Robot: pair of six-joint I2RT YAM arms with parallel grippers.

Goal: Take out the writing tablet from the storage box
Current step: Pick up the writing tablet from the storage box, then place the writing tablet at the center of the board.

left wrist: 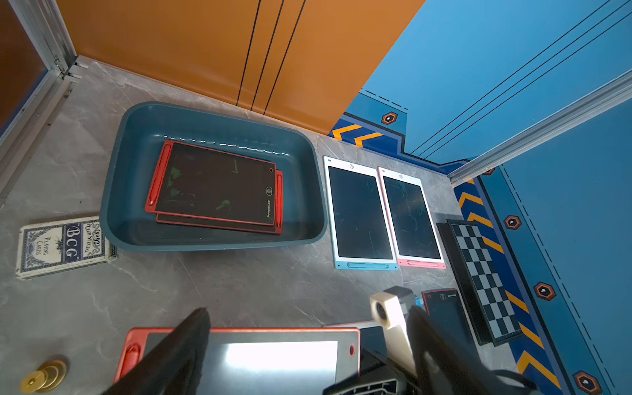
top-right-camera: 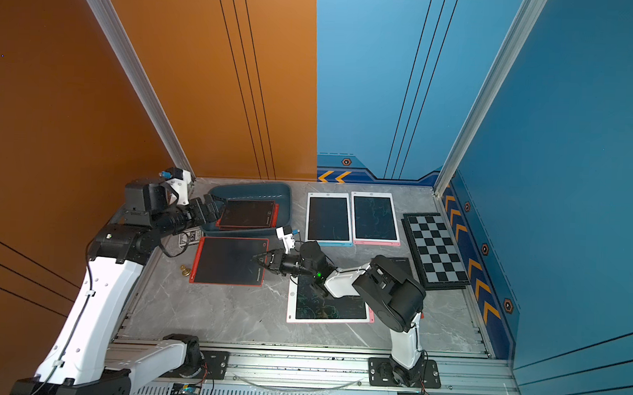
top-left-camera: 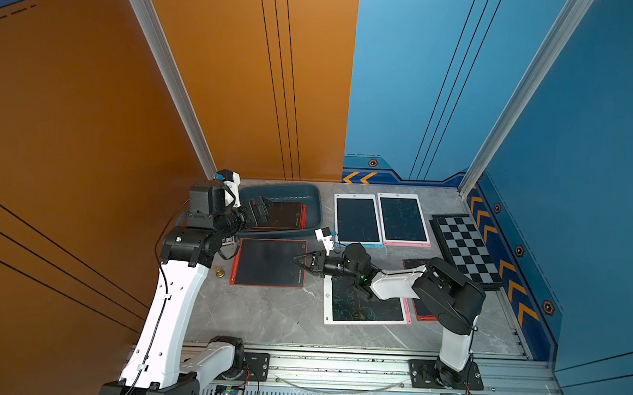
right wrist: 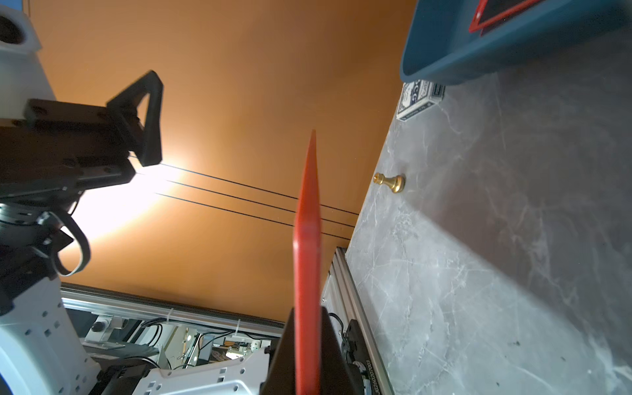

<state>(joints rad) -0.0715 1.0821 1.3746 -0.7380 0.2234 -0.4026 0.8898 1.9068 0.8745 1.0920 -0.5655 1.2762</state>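
The dark teal storage box (top-left-camera: 309, 201) (left wrist: 136, 164) stands at the back left of the table. Two red-framed writing tablets (top-left-camera: 285, 215) (left wrist: 215, 184) lie stacked inside it. A third red-framed writing tablet (top-left-camera: 268, 262) (top-right-camera: 228, 260) hangs level in front of the box, clear of the table. My right gripper (top-left-camera: 293, 260) (right wrist: 307, 309) is shut on its right edge; the right wrist view shows the tablet (right wrist: 307, 239) edge-on. My left gripper (top-left-camera: 265, 212) (left wrist: 307, 311) hovers open and empty above the box's left end, its fingers wide apart over the held tablet (left wrist: 246, 355).
A blue-framed tablet (top-left-camera: 358, 220) and a pink-framed tablet (top-left-camera: 402, 219) lie at the back. A chequered board (top-left-camera: 467, 249) sits at the right. Another scribbled tablet (top-left-camera: 365, 310) lies under my right arm. A card deck (left wrist: 65, 244) and a gold pawn (top-left-camera: 219, 273) sit at the left.
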